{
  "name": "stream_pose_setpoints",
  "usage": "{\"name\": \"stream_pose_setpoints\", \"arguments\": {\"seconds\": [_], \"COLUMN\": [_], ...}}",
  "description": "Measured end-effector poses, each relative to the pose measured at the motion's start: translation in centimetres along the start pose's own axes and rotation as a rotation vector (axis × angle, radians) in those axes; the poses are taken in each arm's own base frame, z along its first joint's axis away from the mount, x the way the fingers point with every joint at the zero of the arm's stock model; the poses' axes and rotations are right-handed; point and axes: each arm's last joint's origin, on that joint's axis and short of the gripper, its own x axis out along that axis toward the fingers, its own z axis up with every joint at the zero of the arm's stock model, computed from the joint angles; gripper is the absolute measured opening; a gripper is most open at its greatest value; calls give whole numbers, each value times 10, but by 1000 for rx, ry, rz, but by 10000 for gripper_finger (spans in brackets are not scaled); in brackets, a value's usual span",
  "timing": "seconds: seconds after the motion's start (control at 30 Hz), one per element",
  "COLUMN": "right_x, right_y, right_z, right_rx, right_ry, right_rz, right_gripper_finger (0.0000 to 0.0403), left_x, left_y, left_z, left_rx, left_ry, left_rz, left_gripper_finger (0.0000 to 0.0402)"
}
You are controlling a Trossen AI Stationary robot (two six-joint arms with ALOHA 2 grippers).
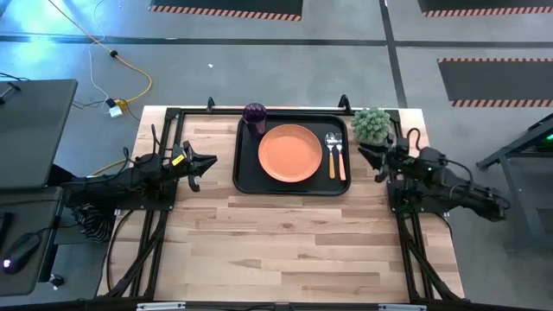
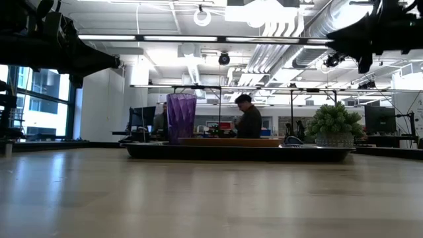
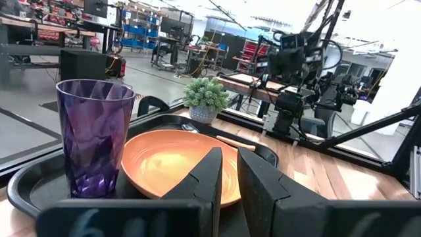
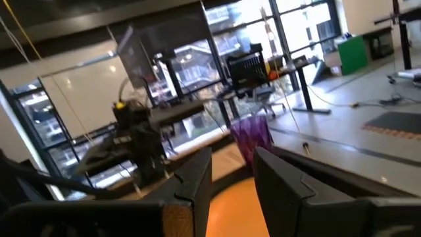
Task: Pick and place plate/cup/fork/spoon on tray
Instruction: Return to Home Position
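The black tray (image 1: 244, 177) lies at the table's far middle. On it rest the orange plate (image 1: 290, 153), the purple cup (image 1: 254, 114) upright in its far left corner, and two orange-handled utensils (image 1: 336, 157) side by side to the right of the plate; I cannot tell the fork from the spoon. My left gripper (image 1: 210, 161) hovers level just left of the tray, a narrow gap between its fingers (image 3: 229, 153). My right gripper (image 1: 365, 154) hovers just right of the tray, open (image 4: 231, 155). Neither holds anything.
A small potted plant (image 1: 371, 125) stands on the table's far right corner, close behind my right gripper. The near half of the wooden table (image 1: 285, 250) is bare. A person (image 2: 248, 119) is in the room beyond the table.
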Motion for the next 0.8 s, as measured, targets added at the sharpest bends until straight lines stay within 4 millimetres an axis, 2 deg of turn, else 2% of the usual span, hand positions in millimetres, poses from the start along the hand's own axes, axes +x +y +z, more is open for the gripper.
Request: {"name": "stream_pose_setpoints", "arguments": {"seconds": [0.4, 0.57, 0.8], "right_x": [5, 5, 4], "right_y": [-14, -13, -3], "right_z": [-46, -54, -56], "right_rx": [33, 25, 24], "right_ry": [132, 201, 250], "right_rz": [-36, 84, 277], "right_gripper_finger": [103, 103, 103], "left_x": [0, 0, 0], "left_y": [0, 0, 0], "left_z": [0, 0, 0], "left_rx": [0, 0, 0], "left_ry": [-1, 0, 0], "left_rz": [0, -1, -1], "left_gripper_finger": [37, 37, 37]}}
